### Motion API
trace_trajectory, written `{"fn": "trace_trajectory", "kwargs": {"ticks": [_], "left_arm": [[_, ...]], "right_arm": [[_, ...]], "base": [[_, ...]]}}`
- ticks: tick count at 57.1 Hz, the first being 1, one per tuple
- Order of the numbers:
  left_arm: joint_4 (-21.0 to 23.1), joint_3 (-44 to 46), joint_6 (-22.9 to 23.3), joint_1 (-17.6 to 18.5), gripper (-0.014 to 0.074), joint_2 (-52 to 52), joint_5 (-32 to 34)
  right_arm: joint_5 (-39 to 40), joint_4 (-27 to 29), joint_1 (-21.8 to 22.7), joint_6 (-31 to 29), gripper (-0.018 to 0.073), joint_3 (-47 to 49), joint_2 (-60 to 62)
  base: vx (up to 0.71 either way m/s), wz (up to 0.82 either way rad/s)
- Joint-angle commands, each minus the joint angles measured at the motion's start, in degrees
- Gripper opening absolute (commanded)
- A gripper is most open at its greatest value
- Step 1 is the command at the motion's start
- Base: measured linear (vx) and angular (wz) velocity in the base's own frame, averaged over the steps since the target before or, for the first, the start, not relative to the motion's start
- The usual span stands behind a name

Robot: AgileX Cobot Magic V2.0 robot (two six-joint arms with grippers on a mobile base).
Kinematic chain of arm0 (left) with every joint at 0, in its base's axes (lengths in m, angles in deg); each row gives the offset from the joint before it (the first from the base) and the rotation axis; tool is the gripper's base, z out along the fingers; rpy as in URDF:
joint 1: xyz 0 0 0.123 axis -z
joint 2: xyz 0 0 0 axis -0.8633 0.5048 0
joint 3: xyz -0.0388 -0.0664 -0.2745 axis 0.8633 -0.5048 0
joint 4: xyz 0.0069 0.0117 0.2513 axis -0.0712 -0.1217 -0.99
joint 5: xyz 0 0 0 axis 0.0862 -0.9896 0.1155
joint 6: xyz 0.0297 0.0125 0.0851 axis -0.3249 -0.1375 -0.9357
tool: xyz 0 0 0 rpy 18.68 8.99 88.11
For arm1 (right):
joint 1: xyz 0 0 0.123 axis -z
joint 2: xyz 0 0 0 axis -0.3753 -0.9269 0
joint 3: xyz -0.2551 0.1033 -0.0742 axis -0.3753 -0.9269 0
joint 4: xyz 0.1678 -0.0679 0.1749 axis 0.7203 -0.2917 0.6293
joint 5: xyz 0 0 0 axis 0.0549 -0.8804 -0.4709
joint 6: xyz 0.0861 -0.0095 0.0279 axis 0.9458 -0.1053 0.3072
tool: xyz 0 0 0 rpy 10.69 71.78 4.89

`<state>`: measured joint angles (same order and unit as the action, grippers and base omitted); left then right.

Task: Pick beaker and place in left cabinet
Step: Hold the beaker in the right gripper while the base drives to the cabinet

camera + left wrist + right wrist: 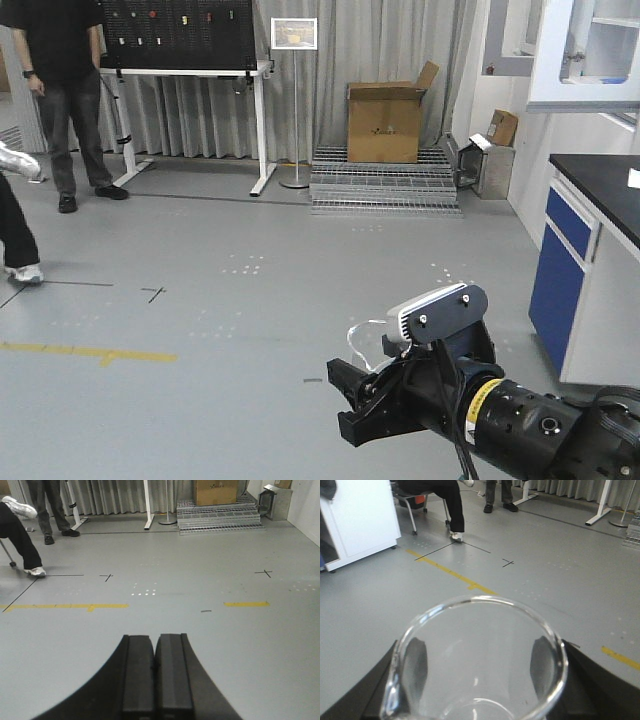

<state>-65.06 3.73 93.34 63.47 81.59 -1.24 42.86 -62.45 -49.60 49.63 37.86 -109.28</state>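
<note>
My right gripper [362, 372] is shut on the beaker [368, 342], a small clear glass cylinder, and holds it in the air above the grey floor at the lower right of the front view. In the right wrist view the beaker [477, 650] fills the lower frame, open rim toward the camera and spout at the lower left. The black fingers [416, 666] press on its two sides around my right gripper [479, 666]. My left gripper [155, 645] is shut and empty, pointing over bare floor. A wall cabinet is open at the upper right of the front view.
A blue-fronted counter with a black top [590, 250] stands at the right. A white unit on castors [360, 515] stands at the far left. A person stands by a pegboard table [190, 70]. A cardboard box [385, 120] sits on metal grating steps [385, 185].
</note>
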Motion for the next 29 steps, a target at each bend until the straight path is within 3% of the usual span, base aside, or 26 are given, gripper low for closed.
{"fn": "trace_trajectory", "kwargs": {"ticks": [1, 29], "left_arm": [[0.11, 0.54, 0.2, 0.42, 0.0004, -1.07, 4.8], [0.11, 0.54, 0.2, 0.42, 0.0004, -1.01, 4.8]], "right_arm": [[4.38, 0.33, 0.2, 0.03, 0.0194, 1.67, 2.22], [4.41, 0.45, 0.26, 0.03, 0.0194, 1.67, 2.22]], "base": [[0.83, -0.04], [0.87, -0.04]]}}
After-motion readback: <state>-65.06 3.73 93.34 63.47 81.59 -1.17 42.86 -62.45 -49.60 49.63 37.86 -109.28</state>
